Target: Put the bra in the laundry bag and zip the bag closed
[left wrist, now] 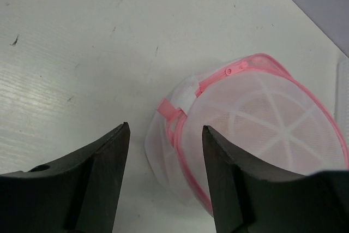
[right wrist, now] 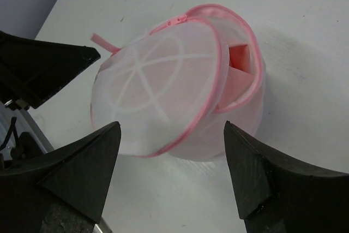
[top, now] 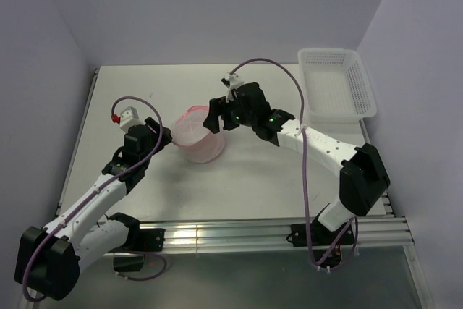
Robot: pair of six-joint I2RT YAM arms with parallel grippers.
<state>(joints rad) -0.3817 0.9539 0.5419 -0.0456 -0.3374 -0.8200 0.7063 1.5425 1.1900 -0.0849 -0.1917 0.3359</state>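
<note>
The laundry bag (top: 197, 137) is a round whitish mesh pouch with a pink rim, lying on the table between both grippers. In the right wrist view the laundry bag (right wrist: 163, 91) has its lid ajar, and light-pink fabric, the bra (right wrist: 240, 66), shows inside through the gap. The zipper slider (left wrist: 229, 71) sits on the rim. My left gripper (left wrist: 165, 135) is open at the bag's left edge, with the rim between the jaws but not touching. My right gripper (right wrist: 172, 129) is open just above the bag's right side. In the top view the left gripper (top: 168, 135) and right gripper (top: 215, 119) flank the bag.
A white plastic lattice basket (top: 336, 85) stands at the back right of the table. The left gripper's finger (right wrist: 49, 66) shows beside the bag in the right wrist view. The table's near edge is an aluminium rail (top: 275, 233).
</note>
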